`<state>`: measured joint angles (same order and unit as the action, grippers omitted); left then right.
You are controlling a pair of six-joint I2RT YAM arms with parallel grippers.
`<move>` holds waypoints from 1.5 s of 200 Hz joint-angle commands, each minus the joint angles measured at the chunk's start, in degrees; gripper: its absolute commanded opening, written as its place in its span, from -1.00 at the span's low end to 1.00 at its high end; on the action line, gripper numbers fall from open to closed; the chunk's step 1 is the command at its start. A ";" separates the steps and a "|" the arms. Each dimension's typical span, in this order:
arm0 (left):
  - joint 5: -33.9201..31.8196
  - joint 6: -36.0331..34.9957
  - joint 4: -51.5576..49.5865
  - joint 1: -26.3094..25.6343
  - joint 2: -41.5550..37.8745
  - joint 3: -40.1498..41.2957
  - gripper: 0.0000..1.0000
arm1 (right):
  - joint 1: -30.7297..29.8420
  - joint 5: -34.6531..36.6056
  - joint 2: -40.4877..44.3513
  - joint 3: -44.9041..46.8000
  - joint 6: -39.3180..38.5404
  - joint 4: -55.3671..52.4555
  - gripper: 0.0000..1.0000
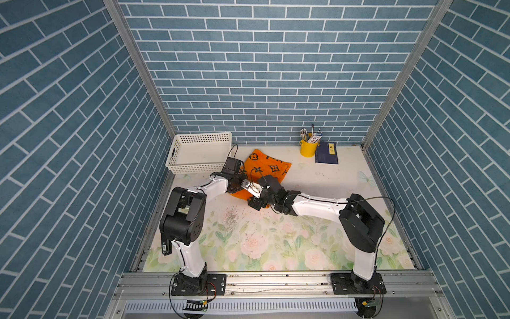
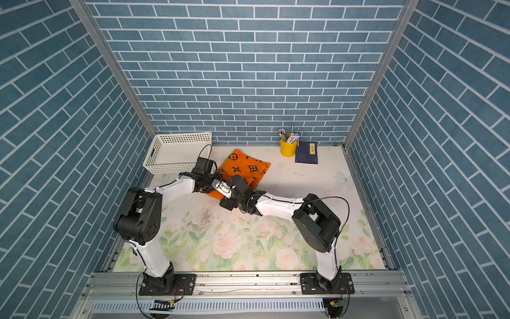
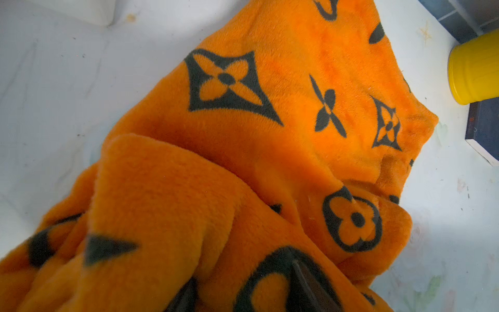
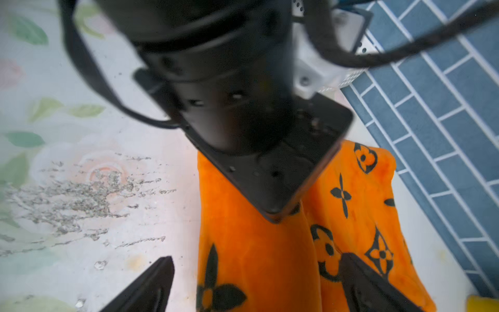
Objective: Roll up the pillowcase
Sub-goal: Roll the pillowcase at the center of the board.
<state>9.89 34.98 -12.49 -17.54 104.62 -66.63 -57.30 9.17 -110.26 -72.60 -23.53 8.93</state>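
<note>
1. Closely gathered, both arms meet over the near end of the pillowcase (image 1: pixel 271 165) in both top views. The cloth lies on the far half of the table (image 1: pixel 331 193), between the white basket (image 1: pixel 198 154) and the yellow cup (image 1: pixel 307 150), and clear of the cup.
2. The left gripper (image 3: pixel 243 281) has its dark fingers (image 3: pixel 305 283) sunk into the plush. A thick raised fold is bunched between them, and the gripper is clamped on that fold.
3. The right gripper (image 4: pixel 256 258) is spread wide and holds nothing. One finger (image 4: pixel 151 283) is over bare table and the other (image 4: pixel 372 286) is over the cloth, so the pillowcase's side edge runs between them.
4. In the right wrist view, the left arm's black wrist hangs over the pillowcase just beyond the spread fingers.
5. The fabric is bright orange plush printed in black with four-petal flowers, diamond stars and flowers inside circles.
6. It does not lie flat. The near end is humped into a soft fold turned over onto the rest, while the far part spreads out with light wrinkles.
7. It sits askew to the table's edges, with one corner pointing toward the back wall.
8. A dark blue book (image 1: pixel 327 153) lies just beside the cup, well apart from the cloth.
</note>
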 commanded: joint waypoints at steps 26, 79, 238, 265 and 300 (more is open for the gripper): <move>0.66 -0.75 -0.60 -0.48 1.66 0.39 0.17 | -0.71 11.52 -8.52 -4.28 -10.70 0.32 0.78; 0.69 -0.96 -1.55 0.89 -1.45 0.38 0.17 | -0.38 7.05 -9.63 -4.00 -6.49 -4.02 -0.64; 4.49 -3.81 -0.63 6.49 -17.79 5.01 0.28 | 21.58 -59.60 -20.27 -20.65 25.75 -23.13 -0.78; 4.39 -3.57 1.97 3.69 -12.21 2.19 0.27 | 24.32 -63.40 -24.06 -23.17 29.20 -22.04 -0.77; 3.87 -2.61 3.41 1.48 -2.73 -3.92 0.24 | 27.47 -65.18 -26.17 -23.10 35.81 -17.61 -0.64</move>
<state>13.78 32.36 -11.97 -14.90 97.32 -66.17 -31.48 -54.81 -132.81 -95.94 5.85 -7.66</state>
